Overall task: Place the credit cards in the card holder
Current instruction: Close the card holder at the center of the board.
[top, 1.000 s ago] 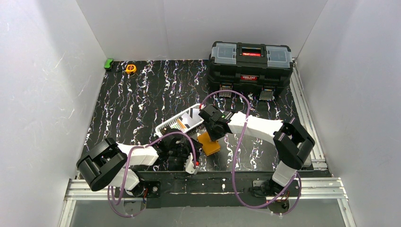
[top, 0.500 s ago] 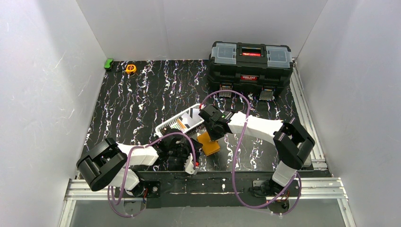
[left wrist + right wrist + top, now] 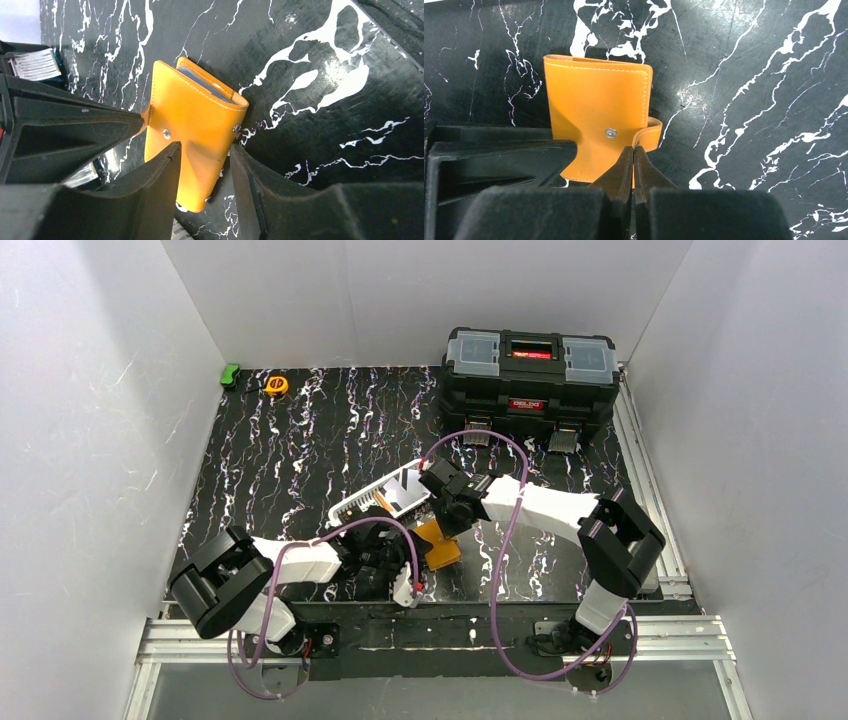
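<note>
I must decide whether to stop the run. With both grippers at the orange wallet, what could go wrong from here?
1. The right gripper is shut on the snap tab of the folded orange leather-like card holder; a pull may drag the holder instead of opening it.
2. The left gripper straddles the holder, which lies flat; it could shift.
3. Both grippers crowd beside the white slotted basket; they might collide.

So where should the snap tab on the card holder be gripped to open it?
Probably at the tab's free rounded end, which sticks out past the card holder's side edge, so fingers can close on its two faces from that side. The right gripper is shut right at the tab, apparently pinching it. The left gripper's jaws straddle the holder's body, which looks like it could steady the pull.
</note>
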Robot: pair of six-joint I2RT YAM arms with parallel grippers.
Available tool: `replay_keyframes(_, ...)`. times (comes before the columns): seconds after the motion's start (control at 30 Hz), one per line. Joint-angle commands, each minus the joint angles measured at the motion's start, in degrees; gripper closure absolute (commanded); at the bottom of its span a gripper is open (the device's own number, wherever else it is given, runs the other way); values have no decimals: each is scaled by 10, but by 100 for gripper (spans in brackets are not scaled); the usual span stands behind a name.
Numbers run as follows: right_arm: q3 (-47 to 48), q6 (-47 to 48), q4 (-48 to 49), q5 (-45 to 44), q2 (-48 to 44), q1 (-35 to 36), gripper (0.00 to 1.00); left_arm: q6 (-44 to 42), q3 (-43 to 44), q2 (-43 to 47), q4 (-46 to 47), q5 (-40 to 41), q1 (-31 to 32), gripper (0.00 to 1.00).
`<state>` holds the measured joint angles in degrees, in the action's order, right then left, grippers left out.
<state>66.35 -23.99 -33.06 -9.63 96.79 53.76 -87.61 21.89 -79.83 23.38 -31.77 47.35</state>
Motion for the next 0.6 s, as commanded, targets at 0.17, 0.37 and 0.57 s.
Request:
replay_keyframes(0.17, 27, 5, 12, 37, 18, 3, 99, -52, 52, -38, -146, -34, -2, 71)
replay_keyframes(0.37, 24, 5, 20, 46, 29, 3, 99, -64, 50, -43, -153, -35, -2, 72)
replay_keyframes(0.57, 25, 6, 21, 49, 44, 2, 99, -70, 42, -40, -146, -36, -2, 72)
